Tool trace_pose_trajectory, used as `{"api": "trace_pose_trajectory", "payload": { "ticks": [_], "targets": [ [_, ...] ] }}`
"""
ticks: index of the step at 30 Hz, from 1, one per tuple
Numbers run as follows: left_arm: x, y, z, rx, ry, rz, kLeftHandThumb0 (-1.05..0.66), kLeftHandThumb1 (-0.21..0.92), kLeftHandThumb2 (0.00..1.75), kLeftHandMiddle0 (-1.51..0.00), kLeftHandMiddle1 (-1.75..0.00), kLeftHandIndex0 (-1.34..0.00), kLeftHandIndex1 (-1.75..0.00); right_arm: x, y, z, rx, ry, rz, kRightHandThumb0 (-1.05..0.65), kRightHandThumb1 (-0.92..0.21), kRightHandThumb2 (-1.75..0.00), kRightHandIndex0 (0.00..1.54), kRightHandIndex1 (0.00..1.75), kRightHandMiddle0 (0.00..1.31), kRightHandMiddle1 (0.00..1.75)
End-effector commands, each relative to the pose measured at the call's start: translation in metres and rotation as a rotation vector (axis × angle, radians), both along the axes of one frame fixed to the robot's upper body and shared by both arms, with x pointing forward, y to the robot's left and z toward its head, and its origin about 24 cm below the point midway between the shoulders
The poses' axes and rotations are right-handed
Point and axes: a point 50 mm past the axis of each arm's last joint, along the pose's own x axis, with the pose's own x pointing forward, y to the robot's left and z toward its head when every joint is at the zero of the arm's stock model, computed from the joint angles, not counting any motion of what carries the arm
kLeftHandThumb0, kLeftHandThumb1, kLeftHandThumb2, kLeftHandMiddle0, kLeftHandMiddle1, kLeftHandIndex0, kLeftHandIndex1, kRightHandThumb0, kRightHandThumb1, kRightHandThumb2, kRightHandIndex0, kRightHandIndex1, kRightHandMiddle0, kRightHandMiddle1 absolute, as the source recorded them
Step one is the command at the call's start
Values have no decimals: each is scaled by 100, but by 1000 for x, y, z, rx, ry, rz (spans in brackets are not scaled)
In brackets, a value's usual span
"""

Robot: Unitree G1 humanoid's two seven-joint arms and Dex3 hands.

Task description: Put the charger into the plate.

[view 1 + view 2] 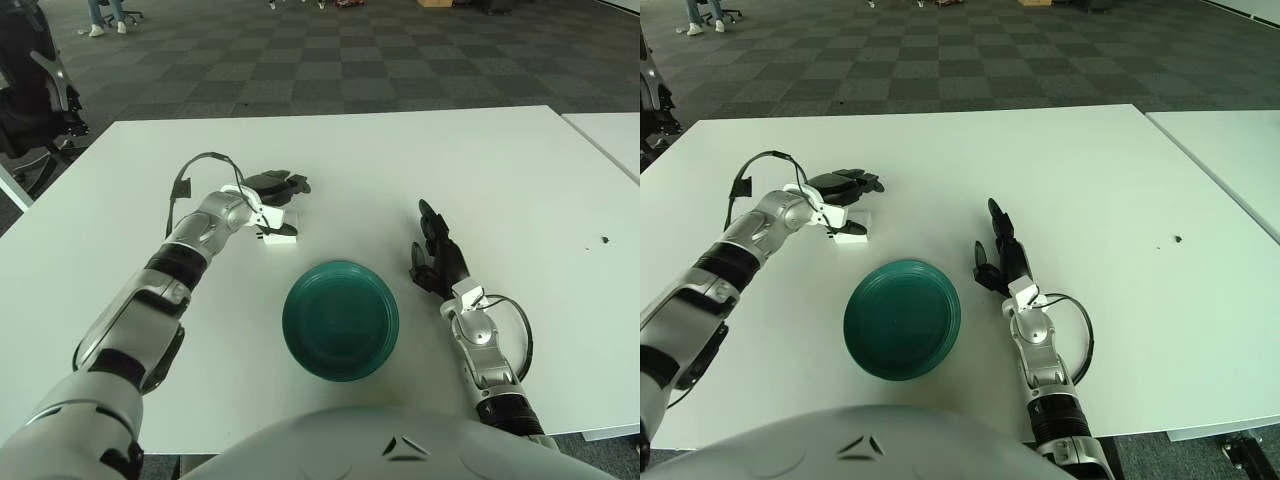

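Note:
The white charger (279, 231) lies on the white table just beyond the upper left rim of the dark green plate (340, 319). My left hand (277, 187) is right over the charger, its dark fingers stretched out to the right above it and not closed round it. I cannot tell whether the hand touches the charger. The plate is empty and sits at the near middle of the table. My right hand (436, 254) shows to the right of the plate, fingers relaxed and holding nothing.
The white table (480, 170) ends at a far edge with grey carpet beyond. A second white table (615, 140) stands at the right. A small dark speck (604, 240) lies at the far right. An office chair (35, 90) stands at the far left.

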Motion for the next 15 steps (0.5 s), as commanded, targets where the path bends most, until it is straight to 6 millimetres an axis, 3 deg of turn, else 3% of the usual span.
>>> {"api": "trace_pose_trajectory", "payload": {
  "ticks": [1,15],
  "targets": [
    [4,1,-5,27,36,-7,-105,92,54,-14,-3,0,-88,-44,0,-62,2,372,-43,-95,-92,-85,0,0,0,16],
    [-4,15,-31,73,81,27,-105,92,52,-15,-3,0,-89,-43,2,-58,63,357,-62,-98,-92,-87,0,0,0,9]
  ]
}}
